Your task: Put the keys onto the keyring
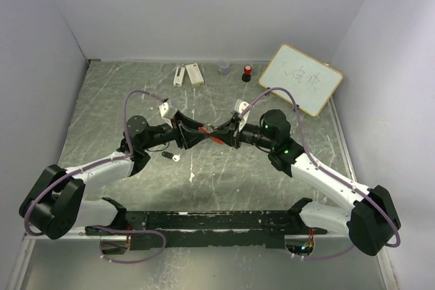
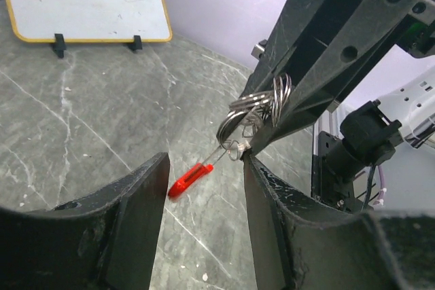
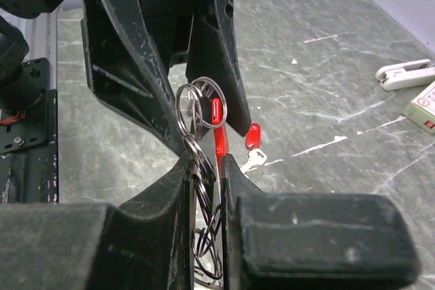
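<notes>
The keyring (image 3: 197, 103), a cluster of thin silver rings with a red oblong fob (image 3: 219, 142), is pinched between the fingers of my right gripper (image 3: 206, 164) above the table. In the left wrist view the rings (image 2: 258, 108) hang from the right gripper's fingers and the fob (image 2: 187, 179) dangles below. My left gripper (image 2: 204, 161) is open, its fingers on either side of the rings, one fingertip (image 2: 253, 162) touching them. Both grippers meet mid-table (image 1: 214, 131). The red-tagged key (image 3: 252, 142) lies on the table beneath. The black-tagged key (image 1: 170, 157) lies left of the grippers.
A whiteboard (image 1: 301, 79) stands at the back right. A red-capped black cylinder (image 1: 247, 73), a small clear cup (image 1: 223, 67) and two white items (image 1: 188, 75) lie along the back edge. White walls enclose the marbled table (image 1: 109, 106).
</notes>
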{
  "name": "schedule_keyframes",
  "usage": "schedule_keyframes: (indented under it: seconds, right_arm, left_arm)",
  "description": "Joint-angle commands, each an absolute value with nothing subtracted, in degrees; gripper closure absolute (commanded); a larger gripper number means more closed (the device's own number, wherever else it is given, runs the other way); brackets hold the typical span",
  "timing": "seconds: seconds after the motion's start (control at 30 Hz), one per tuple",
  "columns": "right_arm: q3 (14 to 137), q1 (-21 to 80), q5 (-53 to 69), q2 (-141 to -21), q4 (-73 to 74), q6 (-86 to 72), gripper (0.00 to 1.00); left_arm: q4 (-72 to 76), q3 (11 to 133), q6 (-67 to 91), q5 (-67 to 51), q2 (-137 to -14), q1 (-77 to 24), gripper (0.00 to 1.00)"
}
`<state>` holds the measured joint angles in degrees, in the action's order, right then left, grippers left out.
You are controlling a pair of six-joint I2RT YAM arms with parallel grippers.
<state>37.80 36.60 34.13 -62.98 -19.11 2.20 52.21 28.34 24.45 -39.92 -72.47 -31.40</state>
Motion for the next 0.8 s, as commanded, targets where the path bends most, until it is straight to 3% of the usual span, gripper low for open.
schedule_keyframes:
  seconds: [0.0, 0.77]
  right_arm:
    - [37.17, 36.59, 34.91, -62.36, -22.89, 2.55, 1.0]
    - [32.84, 36.61, 35.66, -64.63, -24.08, 0.86, 1.0]
  left_arm:
    - [55.22, 30.07, 23.99, -42.0, -73.82, -32.33, 0.43]
    - [60.36, 29.62, 23.38, -35.81, -69.78, -33.98, 0.45]
